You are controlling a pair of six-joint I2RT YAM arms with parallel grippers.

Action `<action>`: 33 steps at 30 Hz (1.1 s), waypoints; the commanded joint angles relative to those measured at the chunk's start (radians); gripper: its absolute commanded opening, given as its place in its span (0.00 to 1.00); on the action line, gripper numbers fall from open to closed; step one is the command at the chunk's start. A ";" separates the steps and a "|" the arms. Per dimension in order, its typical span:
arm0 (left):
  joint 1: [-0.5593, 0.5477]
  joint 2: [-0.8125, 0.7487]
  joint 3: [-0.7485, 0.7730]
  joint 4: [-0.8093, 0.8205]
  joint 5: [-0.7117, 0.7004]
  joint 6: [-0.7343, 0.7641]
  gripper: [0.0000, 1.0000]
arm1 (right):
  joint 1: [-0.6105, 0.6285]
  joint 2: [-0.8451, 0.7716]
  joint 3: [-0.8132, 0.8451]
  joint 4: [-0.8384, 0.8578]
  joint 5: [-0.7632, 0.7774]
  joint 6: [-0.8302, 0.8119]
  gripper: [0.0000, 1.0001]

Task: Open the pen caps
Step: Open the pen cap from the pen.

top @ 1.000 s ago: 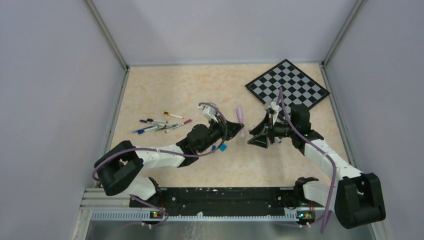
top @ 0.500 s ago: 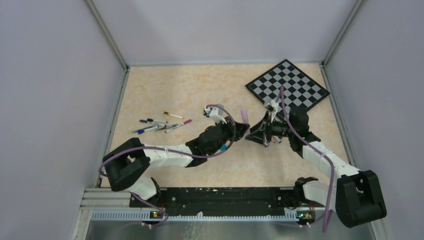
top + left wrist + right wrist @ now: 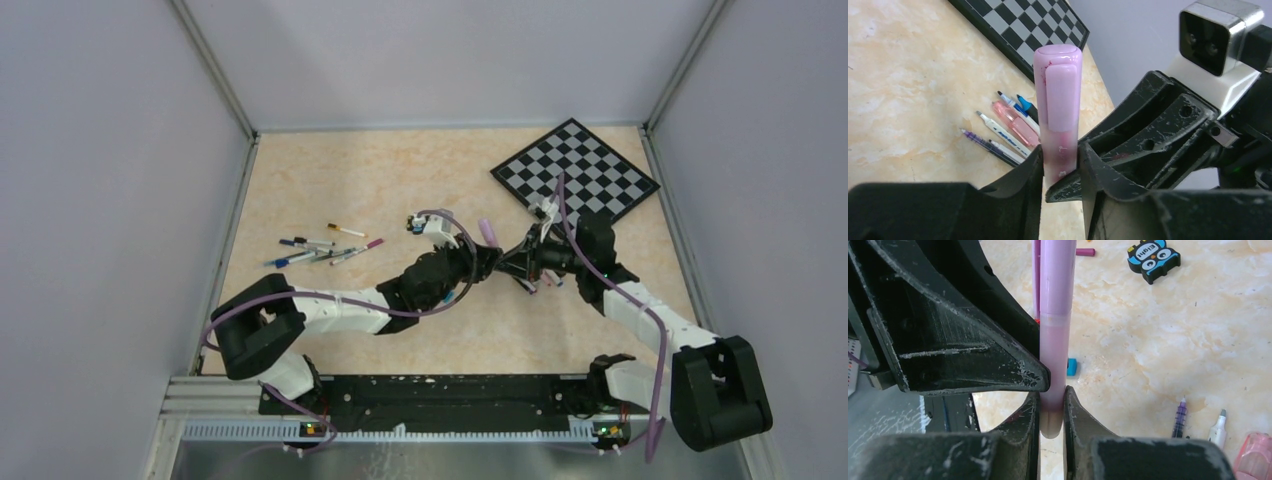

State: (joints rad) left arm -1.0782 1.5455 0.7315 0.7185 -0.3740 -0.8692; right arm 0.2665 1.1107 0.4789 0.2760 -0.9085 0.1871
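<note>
Top view: the left gripper (image 3: 484, 262) and right gripper (image 3: 512, 264) meet tip to tip, a pink marker (image 3: 488, 230) jutting up between them; loose pens (image 3: 318, 250) lie well apart to the left. Left wrist view: left fingers clenched on the translucent barrel just below the cap (image 3: 1058, 75). Right wrist view: right fingers clamped on the barrel's tail end. The step looks like bracing this marker for uncapping; next, one gripper probably must shift onto the cap and pull straight.

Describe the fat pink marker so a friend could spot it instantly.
Start at the chessboard in the far right corner and look just nearer, where the left gripper and right gripper meet. The marker is pinched between them: thick, lilac-pink, with a clipped cap, unlike the thin pens lying loose.
</note>
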 commanded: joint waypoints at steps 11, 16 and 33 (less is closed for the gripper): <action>0.011 -0.454 -0.319 0.198 0.178 0.443 0.99 | 0.001 0.018 0.189 -0.458 -0.315 -0.515 0.00; 0.036 -0.585 -0.349 0.079 0.257 0.446 0.99 | 0.001 0.044 0.191 -0.552 -0.439 -0.627 0.00; 0.292 -0.357 -0.366 0.460 0.914 0.239 0.99 | 0.014 0.093 0.184 -0.606 -0.511 -0.681 0.00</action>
State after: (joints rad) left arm -0.7986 1.1507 0.3676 0.9718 0.3752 -0.5747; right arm 0.2668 1.1908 0.6315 -0.3466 -1.3739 -0.4629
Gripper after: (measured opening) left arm 0.987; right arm 0.100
